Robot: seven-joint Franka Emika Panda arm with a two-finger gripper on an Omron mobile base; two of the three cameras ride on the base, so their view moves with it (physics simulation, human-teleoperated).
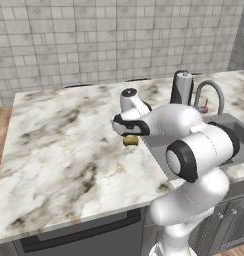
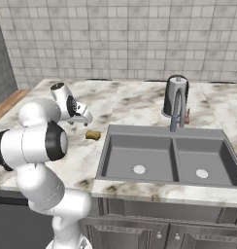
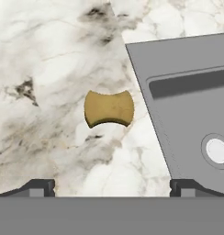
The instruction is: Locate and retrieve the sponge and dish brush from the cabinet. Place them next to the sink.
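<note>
The sponge (image 3: pixel 109 109), a small yellow-brown block, lies flat on the marble counter just left of the sink (image 3: pixel 187 92). It appears again as the sponge (image 1: pixel 130 141) and the sponge (image 2: pixel 93 135), a short way from the sink (image 2: pixel 140 130) rim. My gripper (image 3: pixel 112 188) hangs above the sponge, open, with nothing between its fingertips (image 3: pixel 38 187). From the base views, the gripper (image 1: pixel 125 134) and gripper (image 2: pixel 85 120) sit just over the sponge, apart from it. The dish brush is out of view.
A dark steel kettle (image 2: pixel 176 95) stands behind the two-basin sink, beside the curved tap (image 2: pixel 177 109). A small red item (image 2: pixel 187 116) sits by the tap base. The marble counter (image 1: pixel 64 145) stretches wide to the left, with a tiled wall behind.
</note>
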